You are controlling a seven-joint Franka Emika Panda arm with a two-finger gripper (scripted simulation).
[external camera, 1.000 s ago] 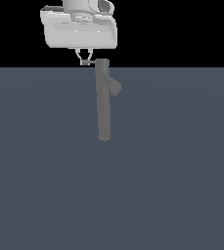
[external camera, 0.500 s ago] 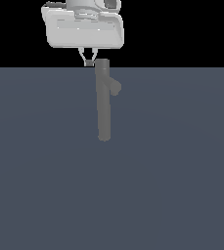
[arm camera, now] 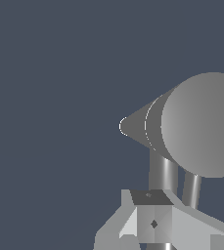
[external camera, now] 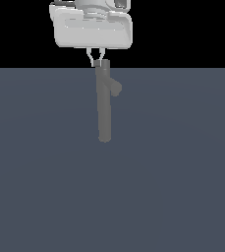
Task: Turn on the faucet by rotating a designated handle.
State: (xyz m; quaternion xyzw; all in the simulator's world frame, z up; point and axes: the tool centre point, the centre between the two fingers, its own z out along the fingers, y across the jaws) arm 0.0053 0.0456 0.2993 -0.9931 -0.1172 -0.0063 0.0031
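Faucet (external camera: 104, 106) stands upright mid-scene on dark slate bench (external camera: 182, 187), spout stub angling toward ext. view's right. Hand (external camera: 96, 58) hangs right over column top, fingers (external camera: 90, 54) closed, nothing pinched. Handle (arm camera: 193, 189): thin rod seen in wrist view, near fingertip. No writing or labels visible.

No words, numbers, labels or signs to read anywhere; small marks may be too blurry to tell.
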